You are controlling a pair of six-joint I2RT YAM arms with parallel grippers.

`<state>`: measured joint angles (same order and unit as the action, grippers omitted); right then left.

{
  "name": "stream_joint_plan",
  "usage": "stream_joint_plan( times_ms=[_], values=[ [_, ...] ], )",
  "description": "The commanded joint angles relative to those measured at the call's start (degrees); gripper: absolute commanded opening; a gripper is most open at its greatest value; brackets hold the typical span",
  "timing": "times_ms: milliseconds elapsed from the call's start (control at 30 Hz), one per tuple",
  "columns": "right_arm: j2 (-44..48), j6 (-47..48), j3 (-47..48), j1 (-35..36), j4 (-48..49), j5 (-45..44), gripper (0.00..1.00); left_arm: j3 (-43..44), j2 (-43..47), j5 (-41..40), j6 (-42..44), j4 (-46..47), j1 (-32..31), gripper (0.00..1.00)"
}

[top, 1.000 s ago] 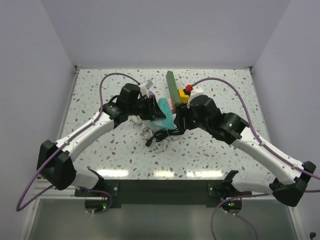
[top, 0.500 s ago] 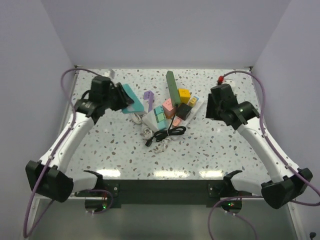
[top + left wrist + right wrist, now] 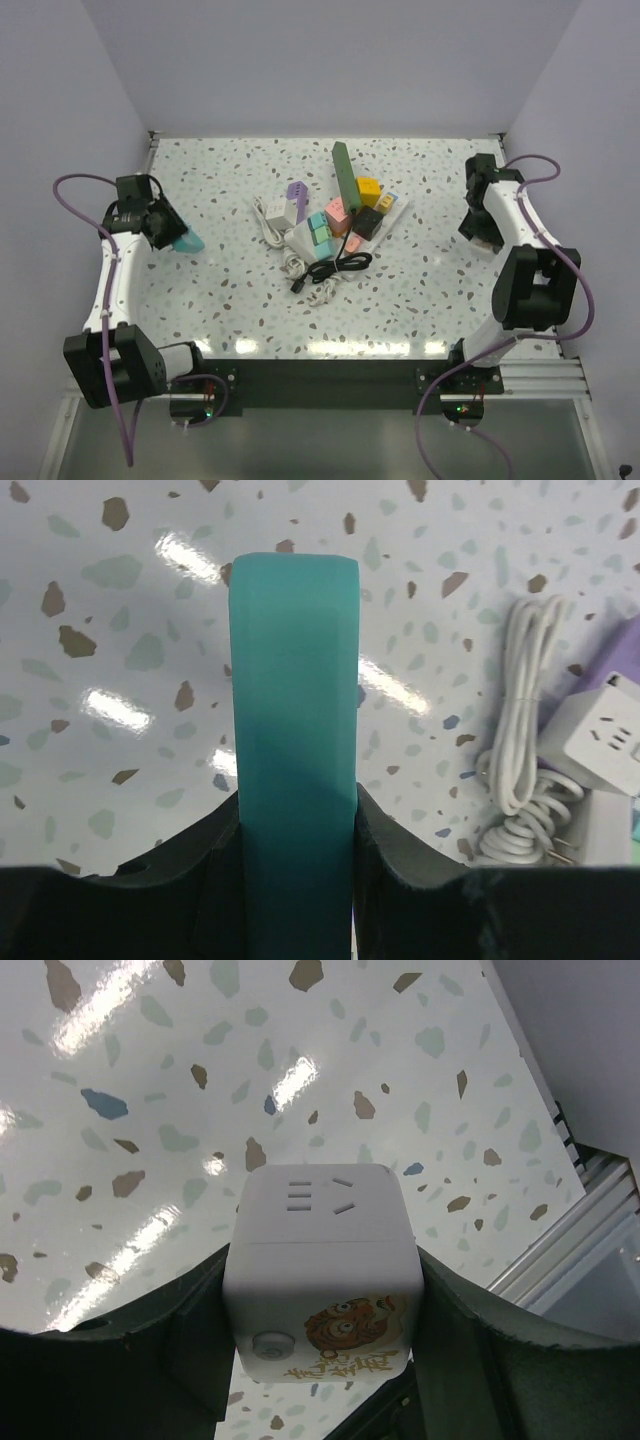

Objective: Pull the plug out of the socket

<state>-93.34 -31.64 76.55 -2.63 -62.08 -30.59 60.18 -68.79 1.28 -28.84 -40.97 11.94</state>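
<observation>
The white socket cube (image 3: 325, 1250), with its slots facing up and a cartoon sticker on its side, sits clamped in the right gripper (image 3: 325, 1310), low over the table (image 3: 420, 290) near the right edge. Well apart from it, by the left edge, the left gripper (image 3: 297, 865) is pinched around a flat teal plug (image 3: 293, 680) that sticks out past its fingers. Between the two arms lies a pile: coloured blocks (image 3: 345, 215), a green bar (image 3: 345, 172), a white power strip (image 3: 272, 213) and a coiled black cable (image 3: 340, 265).
</observation>
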Motion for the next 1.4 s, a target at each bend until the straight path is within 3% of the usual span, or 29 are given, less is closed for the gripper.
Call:
stream_joint_plan(
  times_ms=[0,100,167,467,500,567,633,767,800,1000,1167,1367],
  values=[
    [-2.01,-5.01,2.91,-0.79,-0.24,-0.36,0.00,0.63,-1.34,-5.31,2.82,1.77,1.85,0.00],
    [-4.22,-5.98,0.98,-1.23,0.47,-1.48,0.03,0.64,-2.48,-6.29,4.14,2.47,3.78,0.00],
    [-5.10,-6.41,-1.13,-2.11,1.44,-1.67,0.11,0.20,-3.19,-6.90,4.67,2.21,4.31,0.00],
    [-4.83,-8.44,-5.71,-8.79,3.02,-0.62,0.23,-8.41,-3.01,-7.16,5.02,3.62,5.02,0.00],
    [-5.09,-8.27,-5.63,-9.05,3.02,-0.09,0.28,-9.11,-3.01,-7.43,5.02,3.44,5.02,0.00],
    [-5.36,-8.09,-5.63,-9.14,3.20,0.88,0.51,-9.47,-2.84,-8.40,5.02,3.18,5.19,0.01],
    [-5.36,-8.35,-6.24,-9.14,3.20,1.23,0.73,-10.17,-2.49,-8.48,4.85,3.09,5.28,0.14],
    [-4.66,-8.09,-6.85,-9.14,3.37,2.98,0.86,-10.18,-1.87,-8.48,4.32,2.56,5.46,0.38],
    [-4.31,-8.09,-6.68,-9.14,3.29,3.43,0.88,-9.83,-1.52,-8.49,4.23,1.95,5.46,0.51],
    [0.78,-6.25,-4.31,-9.14,2.41,7.46,0.98,-7.37,0.32,-10.15,3.00,-0.85,5.37,0.80],
    [7.80,-3.17,-0.89,-9.06,0.39,11.76,0.98,-3.33,4.63,-11.56,2.04,-4.46,5.46,0.93],
    [13.09,0.60,0.08,-6.95,2.93,22.57,0.98,-1.30,8.32,-7.17,1.77,-6.49,5.46,0.98]
  ],
)
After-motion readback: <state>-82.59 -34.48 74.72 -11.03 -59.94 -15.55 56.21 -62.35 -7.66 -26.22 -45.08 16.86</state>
